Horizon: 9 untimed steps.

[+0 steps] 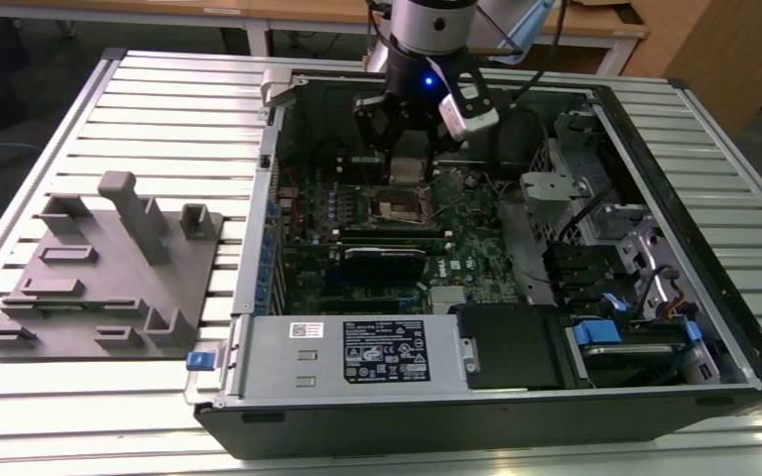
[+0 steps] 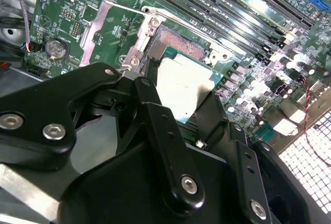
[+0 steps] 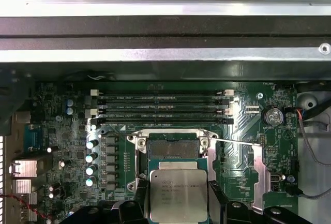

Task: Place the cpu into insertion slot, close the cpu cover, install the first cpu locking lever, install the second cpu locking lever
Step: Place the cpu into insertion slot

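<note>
Two black fingers [image 3: 216,200] of the gripper [image 3: 178,206] pinched the grey chip [image 3: 178,193] by its edges, close over the bare socket [image 3: 173,149], toward the computer case's [image 1: 487,426] far side.

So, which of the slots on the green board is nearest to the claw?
The square insertion slot with the silvery rim, not the long black memory slots. The claw holds the cpu close to it.
</note>
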Each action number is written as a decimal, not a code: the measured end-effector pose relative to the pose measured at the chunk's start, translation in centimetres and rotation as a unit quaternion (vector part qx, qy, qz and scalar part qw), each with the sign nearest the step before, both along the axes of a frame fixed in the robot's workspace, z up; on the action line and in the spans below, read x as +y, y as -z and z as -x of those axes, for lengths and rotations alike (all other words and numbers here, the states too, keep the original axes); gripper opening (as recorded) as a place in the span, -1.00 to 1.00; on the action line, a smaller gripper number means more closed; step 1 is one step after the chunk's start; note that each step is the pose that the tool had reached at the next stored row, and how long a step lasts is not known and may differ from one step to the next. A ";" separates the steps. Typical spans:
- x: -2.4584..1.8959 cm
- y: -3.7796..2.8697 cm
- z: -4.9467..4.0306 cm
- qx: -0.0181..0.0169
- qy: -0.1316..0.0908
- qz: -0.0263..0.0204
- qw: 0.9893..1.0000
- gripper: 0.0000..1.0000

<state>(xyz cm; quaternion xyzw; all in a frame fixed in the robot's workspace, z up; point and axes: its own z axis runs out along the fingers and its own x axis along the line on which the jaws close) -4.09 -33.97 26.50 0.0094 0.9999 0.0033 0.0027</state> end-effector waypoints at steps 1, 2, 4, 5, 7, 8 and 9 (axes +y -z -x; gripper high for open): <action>0.00 0.01 0.00 0.000 0.000 0.001 1.000 0.07; 0.00 0.02 0.00 0.000 0.000 0.001 1.000 0.07; 0.00 0.04 0.00 0.000 0.000 0.002 1.000 0.07; 0.00 0.05 0.00 0.000 0.000 0.003 1.000 0.07; -0.01 0.05 0.00 0.000 0.000 0.004 1.000 0.07; -0.01 0.06 0.00 0.000 0.000 0.004 1.000 0.07; 0.00 0.07 0.00 0.000 0.000 0.004 1.000 0.07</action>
